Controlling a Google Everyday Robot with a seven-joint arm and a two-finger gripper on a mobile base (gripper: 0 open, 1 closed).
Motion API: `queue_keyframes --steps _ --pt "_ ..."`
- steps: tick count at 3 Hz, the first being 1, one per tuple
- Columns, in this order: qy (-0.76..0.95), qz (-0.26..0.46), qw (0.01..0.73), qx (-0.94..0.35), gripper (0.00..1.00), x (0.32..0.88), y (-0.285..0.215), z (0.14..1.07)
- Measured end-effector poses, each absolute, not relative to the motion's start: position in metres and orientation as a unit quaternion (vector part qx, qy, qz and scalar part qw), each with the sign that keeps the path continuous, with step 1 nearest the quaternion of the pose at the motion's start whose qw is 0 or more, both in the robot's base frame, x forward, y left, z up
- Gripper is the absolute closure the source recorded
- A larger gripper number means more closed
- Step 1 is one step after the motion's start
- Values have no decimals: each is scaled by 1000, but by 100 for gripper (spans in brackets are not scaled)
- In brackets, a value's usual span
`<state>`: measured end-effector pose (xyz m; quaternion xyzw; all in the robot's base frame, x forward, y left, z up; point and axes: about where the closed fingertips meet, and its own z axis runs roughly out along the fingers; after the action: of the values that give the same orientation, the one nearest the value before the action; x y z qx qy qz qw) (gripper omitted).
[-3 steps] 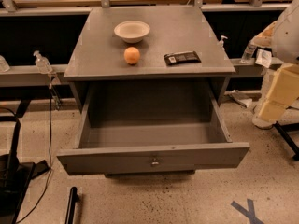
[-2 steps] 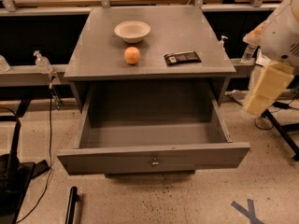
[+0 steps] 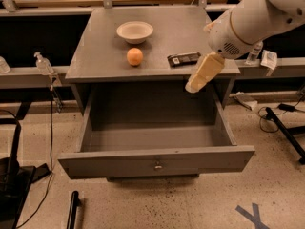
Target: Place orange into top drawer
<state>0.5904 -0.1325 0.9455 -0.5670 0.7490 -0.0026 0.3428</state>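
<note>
The orange (image 3: 135, 57) sits on the grey cabinet top (image 3: 167, 23), left of centre and in front of a cream bowl (image 3: 135, 32). The top drawer (image 3: 157, 162) is pulled wide open below it, and nothing shows on its grey floor. A small metal knob (image 3: 157, 165) sits at the middle of its front panel. My white arm comes in from the upper right. My cream gripper (image 3: 193, 85) hangs over the drawer's back right part, at the cabinet's front edge. It is well to the right of the orange and holds nothing that I can see.
A dark flat packet (image 3: 183, 58) lies on the cabinet top between the orange and my gripper. A pump bottle (image 3: 44, 63) stands on the left rail and another bottle (image 3: 256, 51) on the right. Black stand legs (image 3: 286, 132) and cables lie on the floor at the right.
My arm has swung left from the right edge of the view. The gripper is now over the drawer's right side by the cabinet's front edge. The orange has not moved.
</note>
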Motion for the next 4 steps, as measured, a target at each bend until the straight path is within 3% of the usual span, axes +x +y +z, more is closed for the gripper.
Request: queue_keyframes --steps 1,4 --pt "748 -3 345 -567 0 593 -132 945" --pt "713 22 470 -520 0 739 -83 913"
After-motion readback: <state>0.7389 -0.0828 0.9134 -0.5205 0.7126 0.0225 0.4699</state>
